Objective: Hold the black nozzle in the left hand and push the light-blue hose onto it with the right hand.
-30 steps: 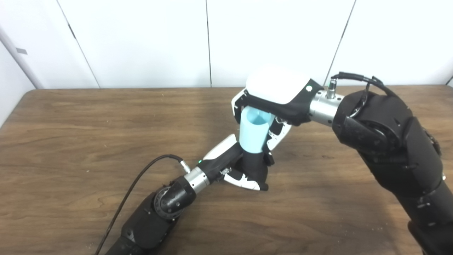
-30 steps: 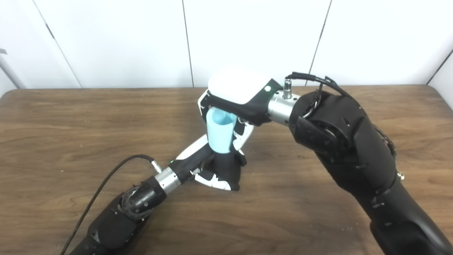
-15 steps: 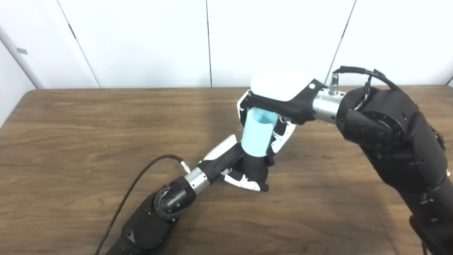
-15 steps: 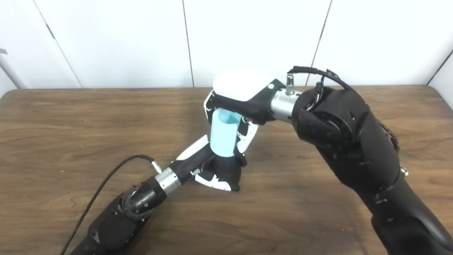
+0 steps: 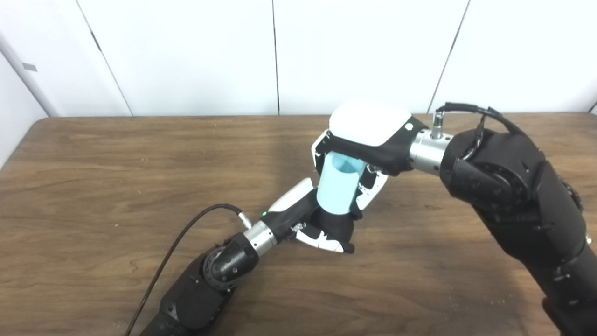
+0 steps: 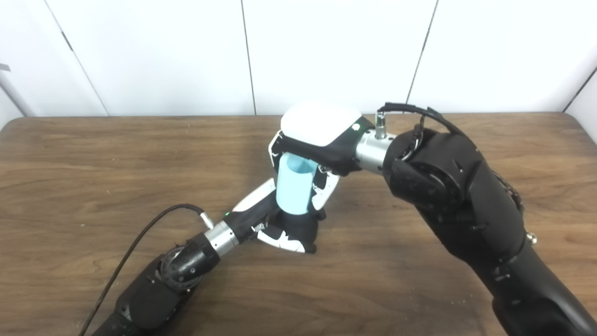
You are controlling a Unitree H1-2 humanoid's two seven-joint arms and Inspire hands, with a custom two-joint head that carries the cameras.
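My left robot hand (image 5: 322,231) lies low over the tabletop (image 5: 93,186), fingers wrapped around the black nozzle (image 5: 336,223). My right robot hand (image 5: 366,140) comes from above, palm down, grasping the light-blue hose (image 5: 336,186), which stands nearly upright with its lower end seated on the nozzle, between both hands

Bare table (image 5: 93,163) all around; left arm's cable (image 5: 186,233) seemingly trails nearby.

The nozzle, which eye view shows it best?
The left eye view, slightly: the nozzle shows a dark band below the hose, inside the left hand. The right eye view shows nearly the same, a bit smaller.
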